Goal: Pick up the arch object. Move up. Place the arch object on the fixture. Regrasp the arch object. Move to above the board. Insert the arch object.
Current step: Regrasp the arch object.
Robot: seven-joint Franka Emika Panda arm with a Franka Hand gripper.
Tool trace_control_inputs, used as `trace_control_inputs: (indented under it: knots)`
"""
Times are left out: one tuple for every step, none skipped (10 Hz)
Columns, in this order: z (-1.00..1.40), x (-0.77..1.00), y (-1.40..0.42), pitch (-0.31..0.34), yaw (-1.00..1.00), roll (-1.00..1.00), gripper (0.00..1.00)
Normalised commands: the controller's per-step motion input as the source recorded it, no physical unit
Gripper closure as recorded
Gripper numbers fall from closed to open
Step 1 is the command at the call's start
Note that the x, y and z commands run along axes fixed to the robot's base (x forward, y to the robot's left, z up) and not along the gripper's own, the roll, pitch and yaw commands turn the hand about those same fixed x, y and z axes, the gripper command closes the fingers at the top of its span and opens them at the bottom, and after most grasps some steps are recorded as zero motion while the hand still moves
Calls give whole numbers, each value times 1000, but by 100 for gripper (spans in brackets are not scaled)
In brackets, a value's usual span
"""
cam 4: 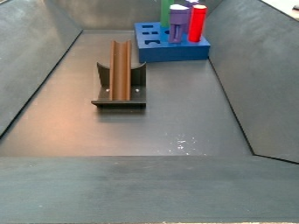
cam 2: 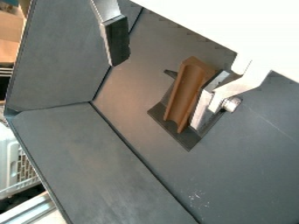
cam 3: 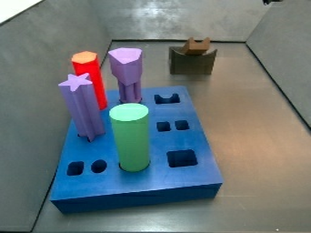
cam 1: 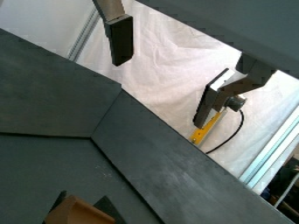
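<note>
Propped at a slant on the fixture point(cam 4: 119, 98), the arch object point(cam 4: 121, 68) waits for regrasping, well short of the board point(cam 4: 170, 45); my end effector point(cam 2: 176, 52) hovers above, plates apart, empty.

A lab test cell: grey metal walls point(cam 4: 35, 61) slope down to a bare floor point(cam 4: 140, 131) carrying a blue peg board point(cam 3: 183, 155) and the fixture point(cam 4: 119, 98), with the gripper point(cam 2: 176, 66) hanging open above.
</note>
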Motion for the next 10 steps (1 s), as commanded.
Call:
trace_control_inputs:
  knots:
    - [-37,412,-55,41,96,139,0]
    - [-36,409,-54,45,98,136,0]
    - [-35,407,-53,47,99,134,0]
    - [-35,406,-53,49,100,133,0]
    - [-34,406,-52,49,100,133,0]
    - [-34,405,-51,50,101,133,0]
    - [-34,405,-51,50,101,132,0]
    - [-33,405,-51,50,101,132,0]
    - [-33,405,-51,51,101,132,0]
    - [-33,405,-50,51,102,132,0]
